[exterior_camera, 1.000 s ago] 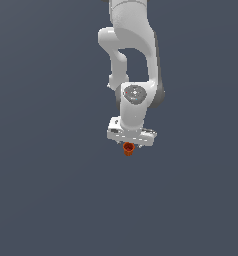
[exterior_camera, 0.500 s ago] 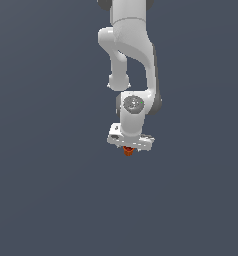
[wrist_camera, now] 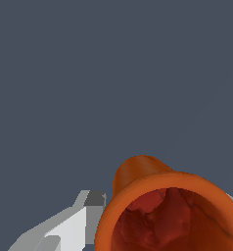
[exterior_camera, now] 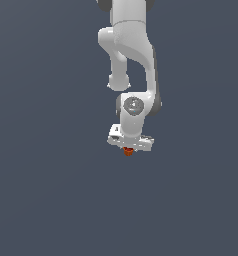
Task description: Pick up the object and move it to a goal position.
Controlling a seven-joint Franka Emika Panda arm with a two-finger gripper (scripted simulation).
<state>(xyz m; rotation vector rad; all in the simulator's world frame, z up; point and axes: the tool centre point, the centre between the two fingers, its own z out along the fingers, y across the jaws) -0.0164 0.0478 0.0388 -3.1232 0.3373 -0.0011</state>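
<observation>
My arm (exterior_camera: 133, 55) hangs down from the top of the exterior view, white against a plain slate-grey backdrop, with my wrist bent so that my fingers (exterior_camera: 128, 150) point downward. My fingers are drawn in narrow and hold the object (exterior_camera: 128, 151), a tiny orange-red cup that peeks out just beneath the white body of my hand; it is much narrower than that hand. In the wrist view the object (wrist_camera: 172, 215) sits very close to the camera, its round rim turned toward the lens and its hollow showing a darker, mottled red inside. One pale finger (wrist_camera: 64, 228) lies just beside the cup's wall, seemingly touching it. I cannot tell whether the cup rests on anything below
</observation>
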